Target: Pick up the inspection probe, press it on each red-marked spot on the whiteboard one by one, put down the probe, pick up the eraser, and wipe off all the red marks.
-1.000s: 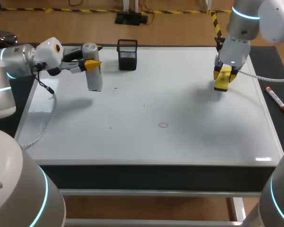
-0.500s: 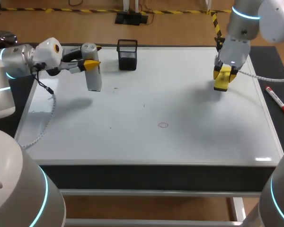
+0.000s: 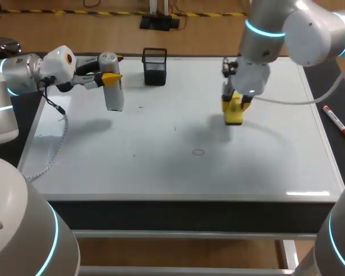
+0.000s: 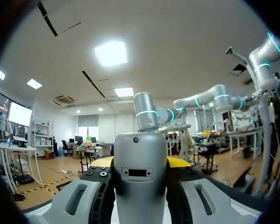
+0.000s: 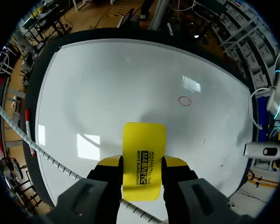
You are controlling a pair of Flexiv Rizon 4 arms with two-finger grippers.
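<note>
My left gripper (image 3: 112,71) sits at the far left of the white rectangular whiteboard (image 3: 264,167), with the arm coming in low from the left edge. Both fingers press the grey cylindrical inspection probe (image 3: 115,96) from two sides, closed only as far as its body allows. The probe stands upright there; I cannot tell whether its lower end meets the board. In the left wrist view the probe (image 4: 140,179) fills the space between the two fingers of the left gripper (image 4: 140,163), a yellow tip showing on either side.

My right gripper (image 3: 232,104) points downward over the middle of the board, a little to the right. It grips the yellow rectangular whiteboard eraser (image 3: 234,117) – one finger on each long side. The eraser seems lifted off the surface, and its shadow lies on the board just left of it. The right wrist view shows the eraser (image 5: 143,156) sticking out ahead of the right gripper (image 5: 142,163), over bare whiteboard (image 5: 107,79).

A small red ring mark (image 3: 198,152) sits on the board, nearer than the eraser and left of it – apart from it. From the right wrist it (image 5: 185,101) lies ahead of the eraser.

A black mesh basket (image 3: 154,66) stands at the far edge, just right of the probe. A red marker pen (image 3: 337,123) lies on the dark mat beyond the board's right edge
</note>
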